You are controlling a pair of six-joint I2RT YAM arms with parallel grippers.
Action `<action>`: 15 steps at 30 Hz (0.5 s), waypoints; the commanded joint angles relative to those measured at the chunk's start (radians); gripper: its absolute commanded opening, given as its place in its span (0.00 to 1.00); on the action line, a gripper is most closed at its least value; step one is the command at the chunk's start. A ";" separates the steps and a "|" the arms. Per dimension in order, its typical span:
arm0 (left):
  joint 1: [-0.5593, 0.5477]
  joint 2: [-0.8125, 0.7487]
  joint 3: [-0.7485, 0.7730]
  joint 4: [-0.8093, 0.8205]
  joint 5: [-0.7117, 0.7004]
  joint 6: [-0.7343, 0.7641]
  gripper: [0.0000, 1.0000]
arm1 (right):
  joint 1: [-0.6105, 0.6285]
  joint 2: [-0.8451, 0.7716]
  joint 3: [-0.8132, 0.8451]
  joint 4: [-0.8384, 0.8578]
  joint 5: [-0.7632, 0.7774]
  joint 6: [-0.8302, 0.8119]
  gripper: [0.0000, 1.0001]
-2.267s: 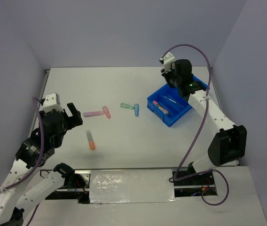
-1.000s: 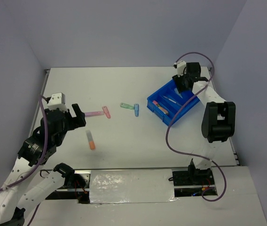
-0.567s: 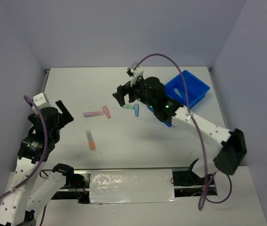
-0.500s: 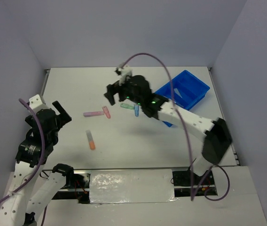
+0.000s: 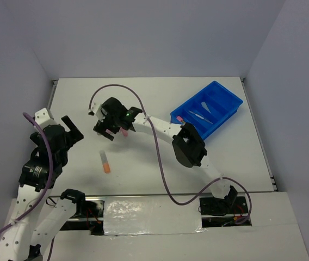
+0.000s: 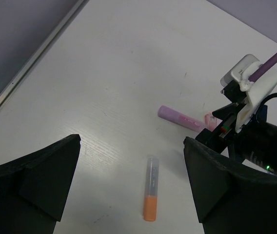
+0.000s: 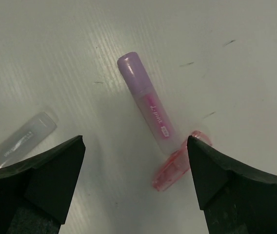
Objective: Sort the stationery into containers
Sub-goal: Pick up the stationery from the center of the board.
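Lilac slim plastic pen (image 7: 148,114) lies on the desk (image 7: 55,48) touching a pink pen (image 7: 175,163), well apart from the blue divided plastic tray (image 5: 236,106). Your right pincer (image 7: 134,146) hovers spread above it: this looks like the pick-up step, so lower and pinch it alone.

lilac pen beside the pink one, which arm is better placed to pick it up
Right. The right gripper hangs directly over the lilac pen, jaws open on either side of it. The left gripper, also open, sits off to the side, with the orange-tipped pen centred in its wrist view.
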 commanded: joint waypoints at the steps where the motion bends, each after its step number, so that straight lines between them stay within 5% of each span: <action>1: 0.011 0.002 -0.004 0.053 0.043 0.028 0.99 | -0.030 0.029 0.093 -0.105 -0.079 -0.170 0.92; 6: 0.016 0.013 -0.006 0.064 0.072 0.037 0.99 | -0.047 0.108 0.179 -0.149 -0.199 -0.187 0.87; 15: 0.022 0.019 -0.012 0.085 0.130 0.056 0.99 | -0.079 0.243 0.337 -0.211 -0.184 -0.175 0.89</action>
